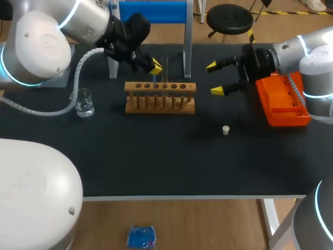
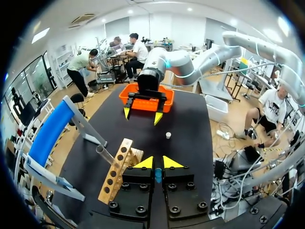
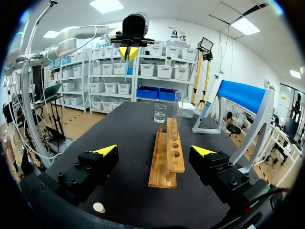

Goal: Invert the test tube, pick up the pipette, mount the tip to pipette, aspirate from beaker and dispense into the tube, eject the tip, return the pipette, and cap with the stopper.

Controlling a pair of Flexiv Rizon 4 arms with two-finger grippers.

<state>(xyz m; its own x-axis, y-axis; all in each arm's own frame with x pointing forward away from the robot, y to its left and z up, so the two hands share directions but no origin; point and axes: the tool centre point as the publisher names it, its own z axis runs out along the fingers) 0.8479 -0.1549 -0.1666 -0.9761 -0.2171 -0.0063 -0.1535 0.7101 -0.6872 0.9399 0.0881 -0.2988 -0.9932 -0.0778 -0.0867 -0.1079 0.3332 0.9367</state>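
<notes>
A clear test tube (image 1: pixel 165 78) (image 3: pixel 178 107) stands in the wooden rack (image 1: pixel 160 97) (image 2: pixel 116 174) (image 3: pixel 167 157) at mid-table. My left gripper (image 1: pixel 156 66) (image 2: pixel 157 162) (image 3: pixel 129 51) hovers just behind and above the rack, shut, with a thin blue item between its yellow tips; the tube (image 2: pixel 106 155) lies off to its side. My right gripper (image 1: pixel 218 78) (image 2: pixel 142 114) (image 3: pixel 155 151) stands wide open to the right of the rack, pointing along it. A small white stopper (image 1: pixel 226 130) (image 2: pixel 168 135) (image 3: pixel 98 207) lies on the mat in front of it. The glass beaker (image 1: pixel 83 102) (image 3: pixel 160 113) sits at the left.
An orange tip box (image 1: pixel 283 101) (image 2: pixel 147 98) sits at the right edge under my right arm. A blue-topped stand on metal legs (image 1: pixel 151 13) (image 3: pixel 243 95) rises behind the rack. Bare black mat (image 1: pixel 156 156) fills the front half of the table.
</notes>
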